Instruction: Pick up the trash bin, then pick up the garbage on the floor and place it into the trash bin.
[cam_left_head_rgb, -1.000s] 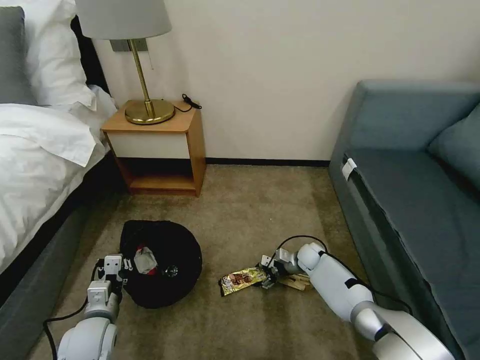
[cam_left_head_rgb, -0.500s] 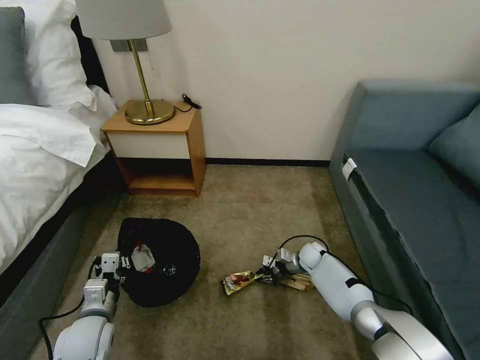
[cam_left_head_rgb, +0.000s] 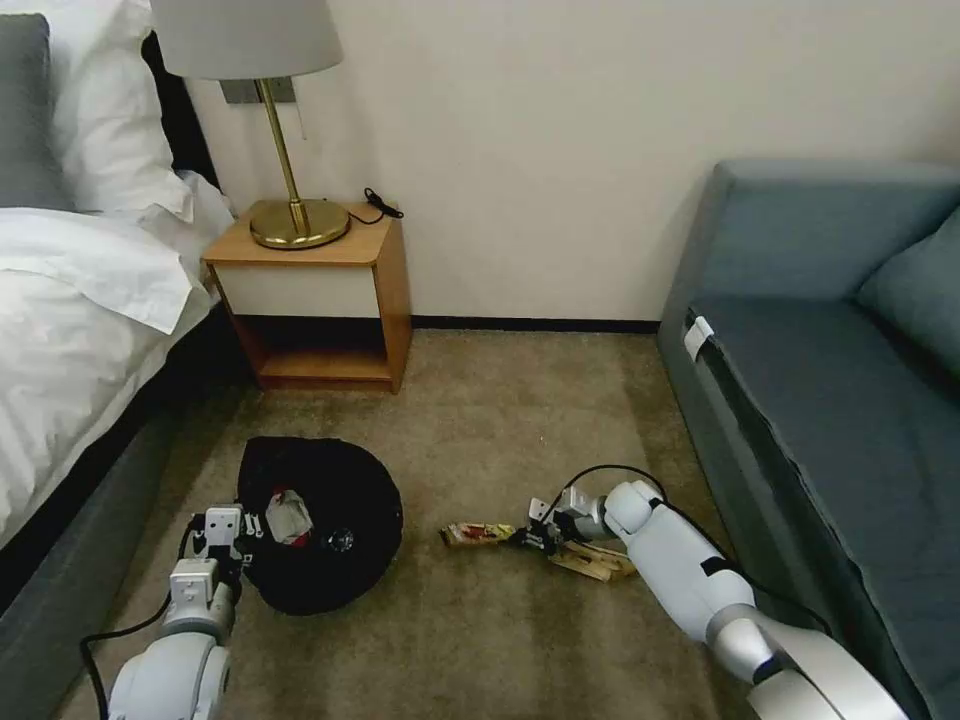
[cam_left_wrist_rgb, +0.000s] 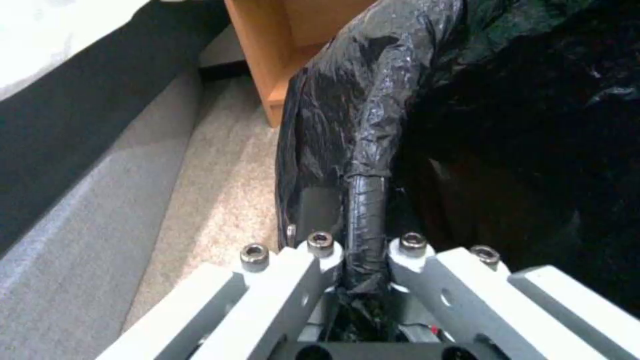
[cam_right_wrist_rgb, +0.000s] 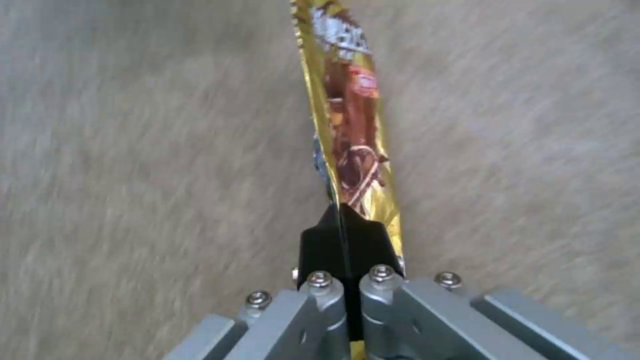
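Note:
The trash bin (cam_left_head_rgb: 345, 575), lined with a crinkly black bag, is at the lower left of the head view. My left gripper (cam_left_head_rgb: 238, 536) is shut on its near rim, and the left wrist view shows the bag-covered rim (cam_left_wrist_rgb: 365, 200) pinched between the fingers (cam_left_wrist_rgb: 313, 260). A red-white wrapper (cam_left_head_rgb: 288, 512) and a shiny clear piece (cam_left_head_rgb: 343, 540) lie inside. My right gripper (cam_left_head_rgb: 527, 537) is shut on the end of the gold-brown snack wrapper (cam_left_head_rgb: 476, 534), which sticks out edge-on just above the carpet (cam_right_wrist_rgb: 352, 115). A tan wrapper (cam_left_head_rgb: 597, 563) lies on the carpet under the right forearm.
A wooden nightstand (cam_left_head_rgb: 322, 300) with a brass lamp (cam_left_head_rgb: 290, 150) stands against the far wall. The bed (cam_left_head_rgb: 70, 330) runs along the left and a blue-grey sofa (cam_left_head_rgb: 840, 400) along the right. Open carpet (cam_left_head_rgb: 500, 420) lies between them.
The right gripper has closed on the gold-brown wrapper and raised it, turning it from flat to edge-on. The left gripper and bin have barely shifted.

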